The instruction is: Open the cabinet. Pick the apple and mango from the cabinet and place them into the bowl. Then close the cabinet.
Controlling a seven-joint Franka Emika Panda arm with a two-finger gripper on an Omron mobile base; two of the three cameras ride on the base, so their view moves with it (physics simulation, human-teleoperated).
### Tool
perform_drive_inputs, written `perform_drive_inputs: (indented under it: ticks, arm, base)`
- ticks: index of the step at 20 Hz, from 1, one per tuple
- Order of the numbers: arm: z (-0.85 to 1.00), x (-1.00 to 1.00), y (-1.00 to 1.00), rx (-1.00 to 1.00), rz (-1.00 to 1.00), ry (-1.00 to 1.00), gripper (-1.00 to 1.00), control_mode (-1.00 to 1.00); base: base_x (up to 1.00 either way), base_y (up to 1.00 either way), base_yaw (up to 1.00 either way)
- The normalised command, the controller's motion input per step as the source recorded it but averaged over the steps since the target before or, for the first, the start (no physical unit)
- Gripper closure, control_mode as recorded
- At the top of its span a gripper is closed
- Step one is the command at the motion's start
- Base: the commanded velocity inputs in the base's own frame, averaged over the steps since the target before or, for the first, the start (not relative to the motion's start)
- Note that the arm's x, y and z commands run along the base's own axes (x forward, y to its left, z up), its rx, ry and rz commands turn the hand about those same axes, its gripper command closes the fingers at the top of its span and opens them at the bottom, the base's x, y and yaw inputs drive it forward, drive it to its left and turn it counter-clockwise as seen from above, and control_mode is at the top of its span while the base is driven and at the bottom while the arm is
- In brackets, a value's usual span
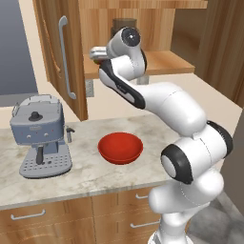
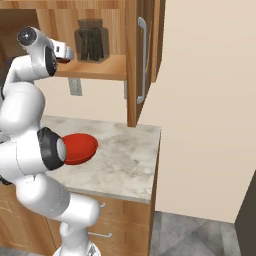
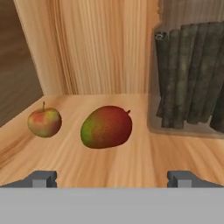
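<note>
While fingers point(image 3: 112, 178) gape wide | mango point(image 3: 106, 127) ahead | apple point(image 3: 44, 122) beside, apart

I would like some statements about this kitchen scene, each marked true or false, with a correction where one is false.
1. The cabinet doors stand open. True.
2. The mango lies in the red bowl. False: it lies on the cabinet shelf, and the bowl is empty.
3. The apple lies apart from the mango on the same shelf. True.
4. The gripper is shut on the apple. False: it is open and holds nothing.
5. A clear jar of dark sticks stands on the shelf beside the mango. True.
</note>
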Motion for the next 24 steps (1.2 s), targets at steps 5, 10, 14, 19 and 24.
perform_drive_inputs:
  ticks: [5,10,14,19,24]
  arm:
    - [-0.1,0.31,0.11,0.0,-0.03,0.03,-1.0,-1.0]
    - [-0.06,0.28,0.12,0.0,-0.03,0.01,-1.0,-1.0]
    - [-0.05,0.3,0.02,0.0,-0.03,0.05,-1.0,-1.0]
    - [-0.09,0.32,0.03,0.0,-0.02,0.05,-1.0,-1.0]
    - [-0.08,0.33,0.1,0.0,-0.02,0.03,-1.0,-1.0]
  base:
    - [0.0,0.0,0.0]
    - [0.0,0.0,0.0]
    - [0.0,0.0,0.0]
    - [0.0,0.0,0.0]
    - [0.0,0.0,0.0]
